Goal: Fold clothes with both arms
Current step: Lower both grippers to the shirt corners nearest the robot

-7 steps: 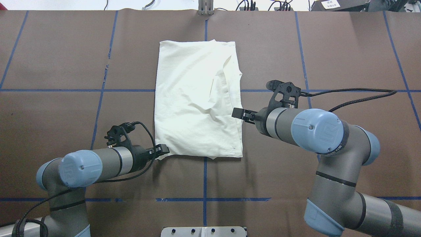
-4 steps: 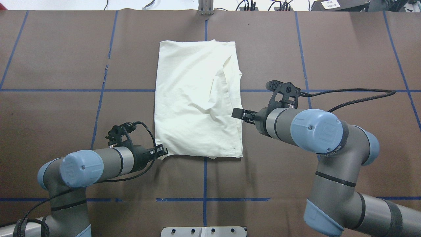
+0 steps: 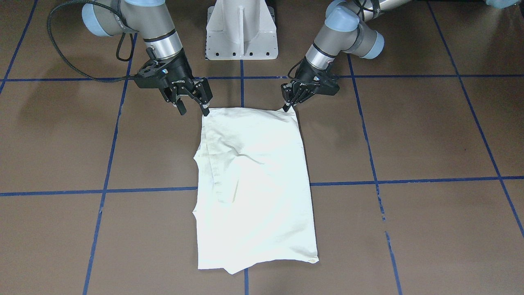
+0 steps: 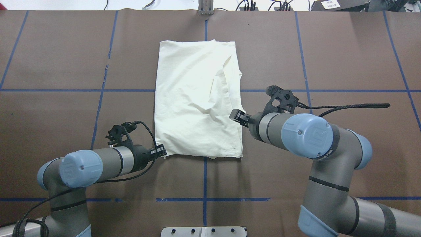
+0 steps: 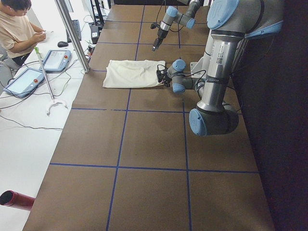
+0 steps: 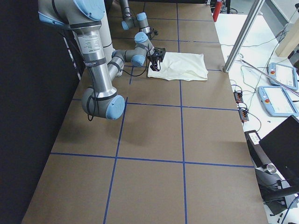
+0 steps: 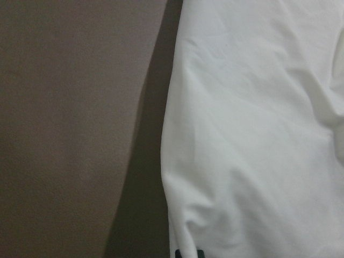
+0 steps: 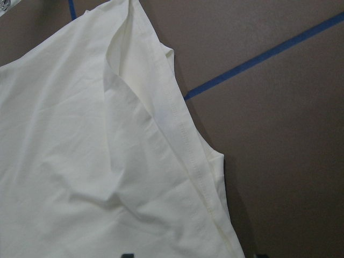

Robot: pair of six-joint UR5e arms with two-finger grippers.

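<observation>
The cream shirt lies folded in a rectangle, plain side up, with no print showing; it also shows in the front view. My left gripper sits low at the shirt's near-left corner, its fingers closed on that corner; the left wrist view shows cloth right at the fingertips. My right gripper is open and empty, held above the shirt's right edge near its near-right corner. The right wrist view shows the hemmed edge below the spread fingers.
The brown table carries a grid of blue tape lines. A white pedestal stands between the arm bases. A seated person and tablets are beyond the table's far side. A red cylinder lies off the table's end.
My right arm has drawn back a little toward the robot, and its gripper has shifted slightly along the shirt's right edge. The left gripper has barely moved.
</observation>
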